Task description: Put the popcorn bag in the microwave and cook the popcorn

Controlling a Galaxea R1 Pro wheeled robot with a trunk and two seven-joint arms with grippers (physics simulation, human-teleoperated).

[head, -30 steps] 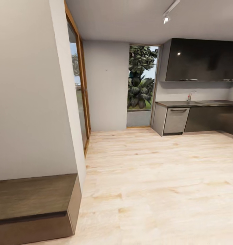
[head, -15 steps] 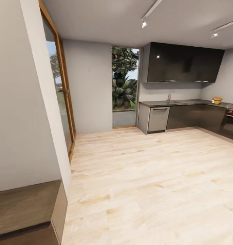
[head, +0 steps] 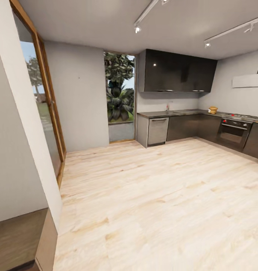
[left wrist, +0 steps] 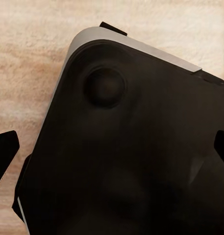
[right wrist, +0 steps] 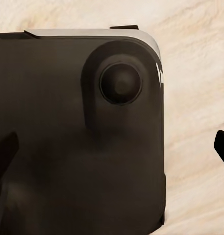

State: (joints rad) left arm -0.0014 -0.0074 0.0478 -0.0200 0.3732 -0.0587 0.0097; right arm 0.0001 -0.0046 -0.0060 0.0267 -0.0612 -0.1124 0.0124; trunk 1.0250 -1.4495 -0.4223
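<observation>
Fingers [left wrist: 112, 149] spread and empty on both arms; grasp that small, probably light, soft bag [head: 212, 110] on the far bench [head: 181, 112] gently below its rim.

No readable text, label, brand, number or sign appears on anything.

A home kitchen: an L-shaped run of dark glossy base cabinets [head: 189, 128] under a grey worktop [head: 170, 113], black wall cupboards [head: 178, 71], a black built-in oven [head: 232, 132], a steel dishwasher front [head: 158, 131], pale wood plank floor [head: 163, 195] and a tall garden window [head: 119, 94].
</observation>
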